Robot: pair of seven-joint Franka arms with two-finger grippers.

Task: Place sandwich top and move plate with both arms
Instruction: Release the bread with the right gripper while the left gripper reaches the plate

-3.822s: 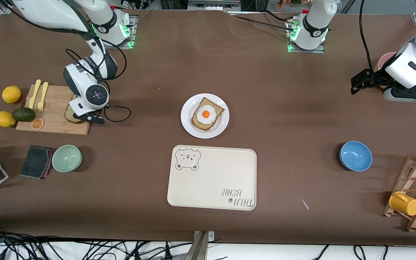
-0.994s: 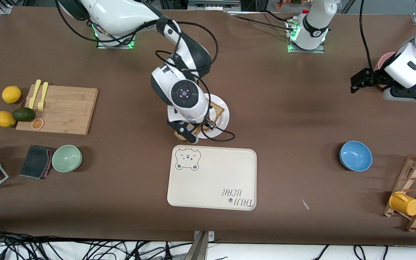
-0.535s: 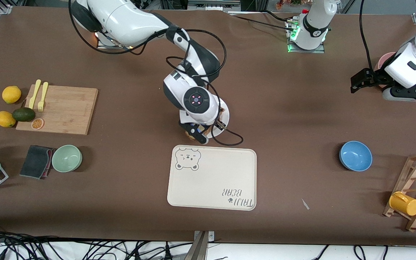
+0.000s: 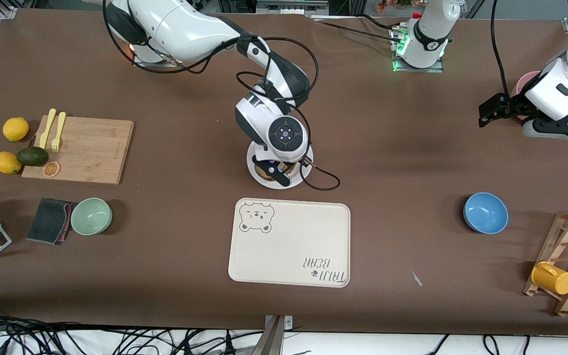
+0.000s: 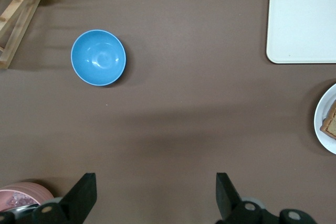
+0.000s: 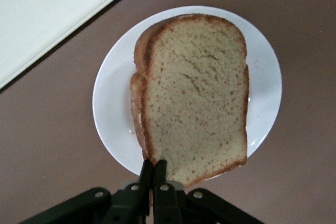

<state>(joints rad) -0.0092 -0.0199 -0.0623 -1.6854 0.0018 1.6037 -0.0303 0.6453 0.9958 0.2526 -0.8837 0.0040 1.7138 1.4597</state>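
My right gripper (image 4: 275,171) (image 6: 153,167) is shut on the edge of the sandwich top (image 6: 195,95), a plain light brown bread slice with darker crust. It holds the slice over the round white plate (image 4: 298,176) (image 6: 265,77) at the table's middle. Another slice's edge (image 6: 137,103) shows under it; the fried egg is hidden. In the front view the right wrist covers most of the plate and bread. My left gripper (image 4: 487,113) (image 5: 156,192) is open and empty, waiting over the table at the left arm's end. The plate's rim also shows in the left wrist view (image 5: 324,124).
A cream bear tray (image 4: 289,242) lies nearer the front camera than the plate. A blue bowl (image 4: 485,212), a wooden rack with a yellow cup (image 4: 552,278), a cutting board (image 4: 79,149) with fruit and cutlery, a green bowl (image 4: 91,216) and a grey cloth (image 4: 50,220) stand around.
My right arm has carried the bread slice from the cutting board to over the plate, now covering the egg slice. The left arm has not moved.
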